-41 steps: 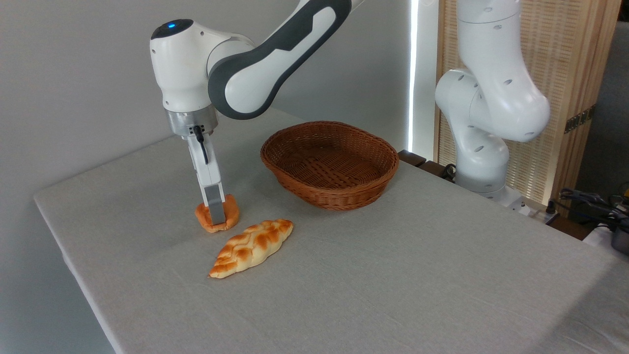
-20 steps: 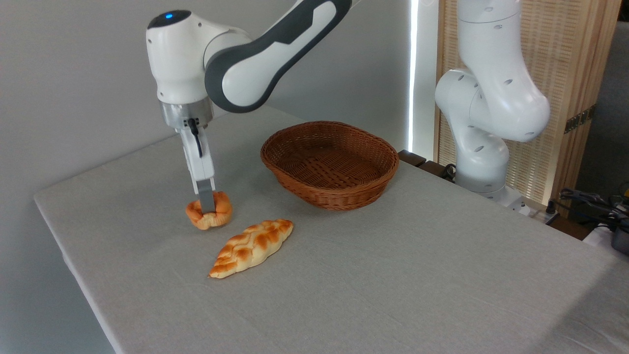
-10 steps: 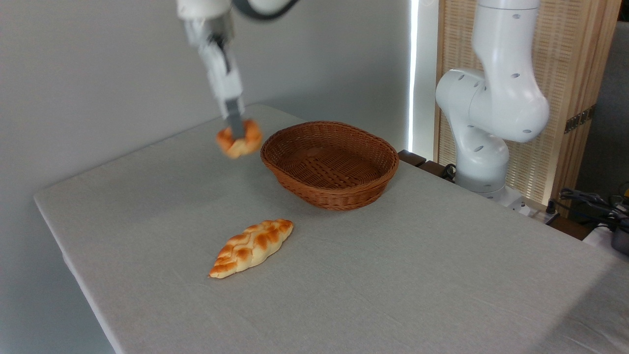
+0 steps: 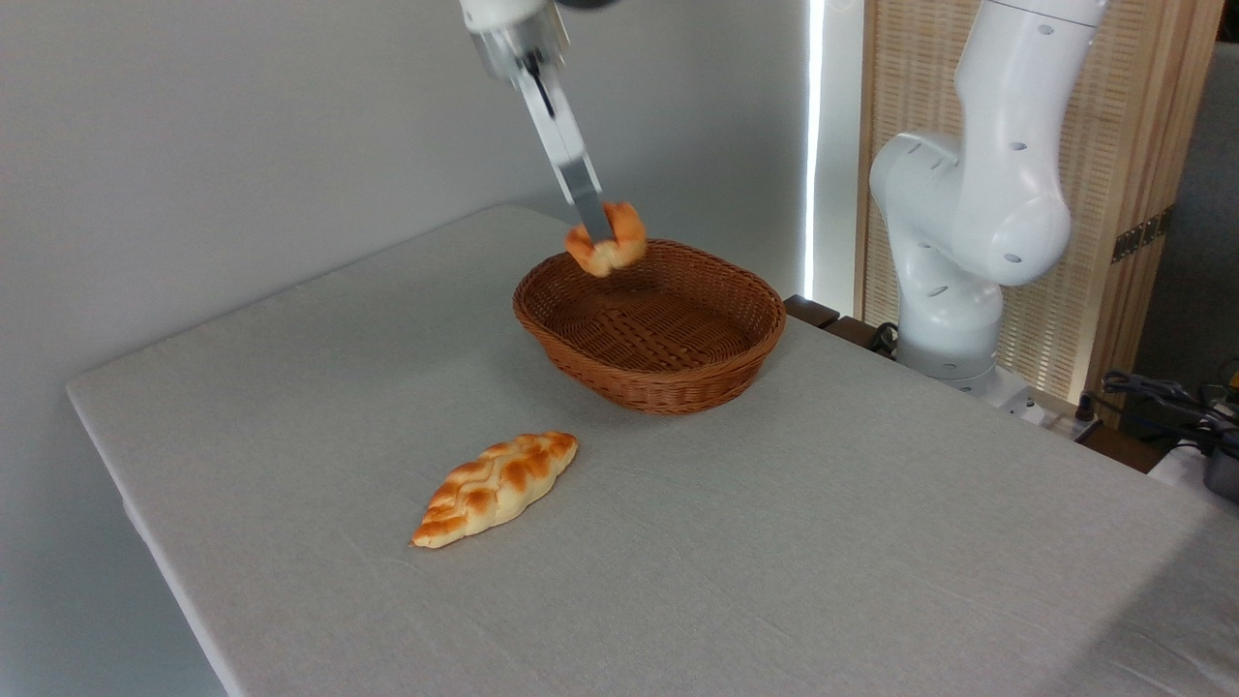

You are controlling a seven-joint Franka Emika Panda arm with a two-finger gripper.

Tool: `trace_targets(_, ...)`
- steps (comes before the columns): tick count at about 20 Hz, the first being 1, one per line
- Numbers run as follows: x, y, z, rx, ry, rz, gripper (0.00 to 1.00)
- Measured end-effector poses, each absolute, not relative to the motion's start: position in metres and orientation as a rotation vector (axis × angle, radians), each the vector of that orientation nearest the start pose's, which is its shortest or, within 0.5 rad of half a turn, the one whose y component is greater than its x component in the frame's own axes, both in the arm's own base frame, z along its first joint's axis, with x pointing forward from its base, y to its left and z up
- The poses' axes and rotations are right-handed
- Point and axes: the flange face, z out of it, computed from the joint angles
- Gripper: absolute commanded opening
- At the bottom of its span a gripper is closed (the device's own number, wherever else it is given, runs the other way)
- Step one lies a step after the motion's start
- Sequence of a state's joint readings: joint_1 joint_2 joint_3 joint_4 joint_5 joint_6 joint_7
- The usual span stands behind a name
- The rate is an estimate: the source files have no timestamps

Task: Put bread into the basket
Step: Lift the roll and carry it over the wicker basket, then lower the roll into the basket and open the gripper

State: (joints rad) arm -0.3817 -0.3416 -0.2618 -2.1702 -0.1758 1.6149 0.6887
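Note:
The bread (image 4: 619, 242), a small orange-golden bun, hangs in the air above the back left rim of the basket (image 4: 668, 387), squeezed so its sides bulge. My gripper (image 4: 598, 228) is shut on the bread, its long fingers slanting down from the top of the picture. The oval brown wicker basket stands on the table beneath it with nothing inside.
A long braided loaf (image 4: 498, 486) lies on the grey tablecloth in front of the basket, toward the left. The arm's white base (image 4: 958, 261) stands behind the table's right edge. Cables (image 4: 1157, 397) lie at far right.
My gripper closed on the bun on the table, lifted it, and carried it up and to the right, from left of the basket to above its back rim.

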Motion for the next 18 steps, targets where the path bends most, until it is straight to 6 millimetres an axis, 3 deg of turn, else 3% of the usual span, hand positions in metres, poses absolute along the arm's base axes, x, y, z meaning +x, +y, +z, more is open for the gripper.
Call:
trace_targets(2, 0.325, -0.282, 0.489, -2.572, 1.926, 0.365, 0.86)
trace_targets(4, 0.325, -0.282, 0.473, -2.573, 1.925, 0.349, 0.96)
trace_targets(5, 0.325, -0.283, 0.468, -2.574, 1.925, 0.333, 1.00)
trace_targets(18, 0.329, -0.296, 0.457, -2.593, 1.951, 0.277, 1.00)
